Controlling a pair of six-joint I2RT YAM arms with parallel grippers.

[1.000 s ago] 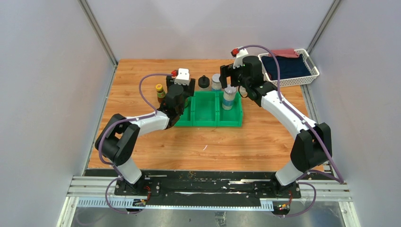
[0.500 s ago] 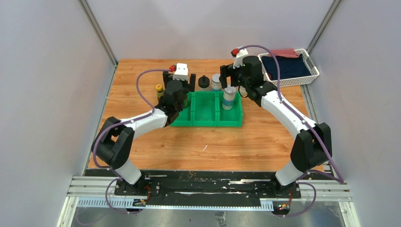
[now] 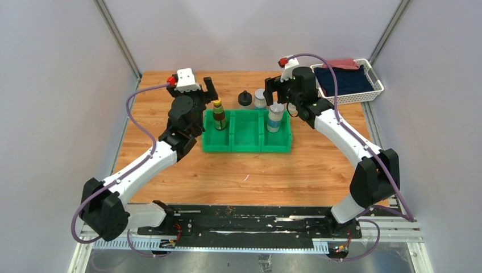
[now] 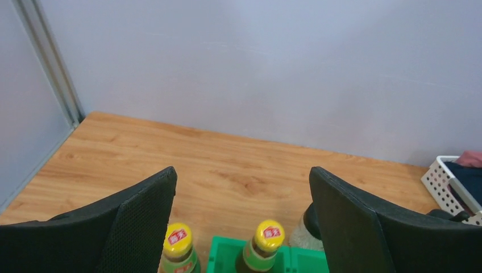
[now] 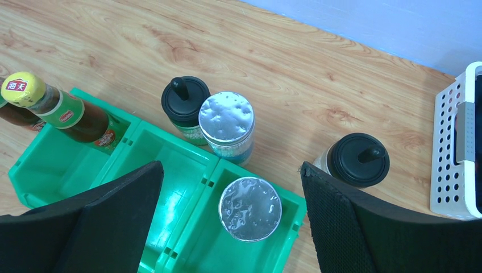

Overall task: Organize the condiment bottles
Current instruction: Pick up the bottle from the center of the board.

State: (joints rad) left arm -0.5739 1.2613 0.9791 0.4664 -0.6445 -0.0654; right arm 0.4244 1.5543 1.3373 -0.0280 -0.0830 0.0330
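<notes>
A dark brown bottle with a yellow cap [image 3: 218, 115] stands in the left compartment of the green bin [image 3: 248, 147]. My left gripper [image 3: 202, 92] is open and empty, just left of and behind it. The left wrist view shows this bottle [image 4: 266, 242] and a second brown bottle [image 4: 177, 244] outside the bin. A silver-lidded shaker [image 3: 275, 116] stands in the right compartment, under my open right gripper [image 3: 274, 94]. The second shaker [image 3: 260, 98] and a black-knob jar [image 3: 245, 98] stand behind the bin. The other knob jar [image 5: 359, 160] stands on the table right of the bin.
A white basket [image 3: 372, 90] with dark blue cloth sits at the back right corner. Grey walls close the table on three sides. The bin's middle compartment [image 5: 170, 170] holds nothing.
My left arm has swung left and back off the bin, uncovering a brown bottle standing in the left compartment. The right arm has not moved.
</notes>
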